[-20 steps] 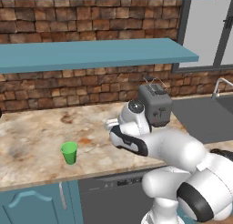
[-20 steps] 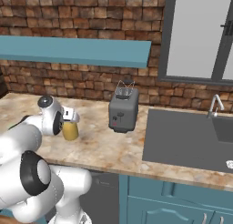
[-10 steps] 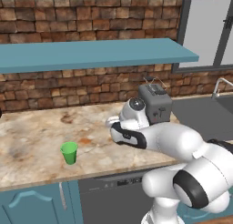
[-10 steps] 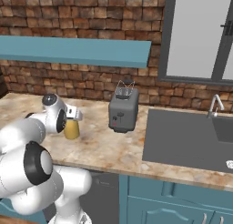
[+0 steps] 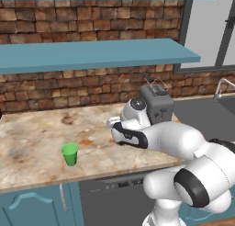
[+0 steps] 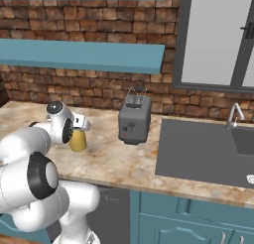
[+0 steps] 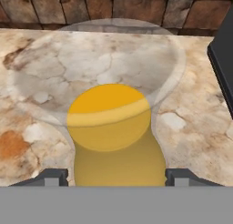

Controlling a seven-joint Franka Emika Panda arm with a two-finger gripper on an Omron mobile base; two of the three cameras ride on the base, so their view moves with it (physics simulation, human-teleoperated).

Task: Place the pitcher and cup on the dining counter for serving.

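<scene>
Starting at the left of the left base view: the cup stands upright on the marbled table, alone and well apart from the arm. It isn't the business right now.

Move right and there's the hand, reaching out low over the table, with the toaster just behind it toward the brick wall.

From the right base view, the pitcher stands upright on the table right under the wrist, its yellow body peeking out beside the white housing, and the toaster sits a clear gap to its right.

Now the hand view, and this is the relation that counts: the pitcher sits dead centre, straight ahead of the hand and between the two dark fingertips, one on either side of its rounded body. Its long axis runs vertical and the camera looks down at its top. The fingers are at the sides of the body, with no clear gap on the right, so the pitcher is being gripped.

My read: the line-up is good, the fingers have closed on that round body, and lifting it comes next, with the toaster edge close on the right to mind.
</scene>
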